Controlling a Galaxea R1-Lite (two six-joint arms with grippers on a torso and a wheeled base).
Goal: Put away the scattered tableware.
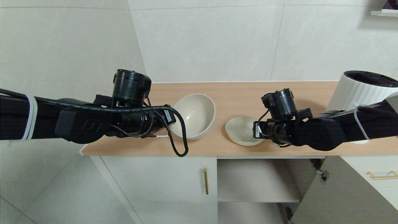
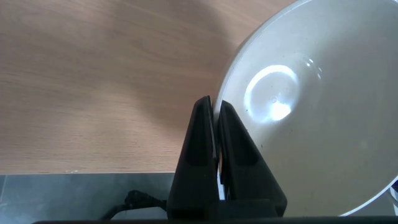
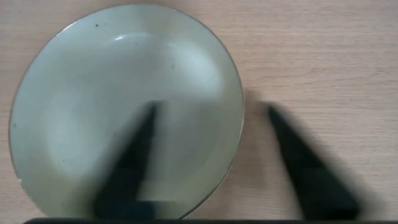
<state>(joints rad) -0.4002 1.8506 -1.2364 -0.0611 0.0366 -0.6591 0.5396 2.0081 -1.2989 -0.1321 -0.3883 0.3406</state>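
Left gripper (image 2: 216, 106) is pinched tight on the rim of the large bowl (image 1: 196, 113), which is tipped up on its side toward the left end of the counter (image 1: 242, 90), near the front edge. Right gripper (image 3: 211, 111) is spread wide, one finger over the small dish (image 1: 241, 129) and the other outside its rim. The dish lies flat by the front edge, near the bowl. A white ribbed container (image 1: 357, 90) stands at the right end.
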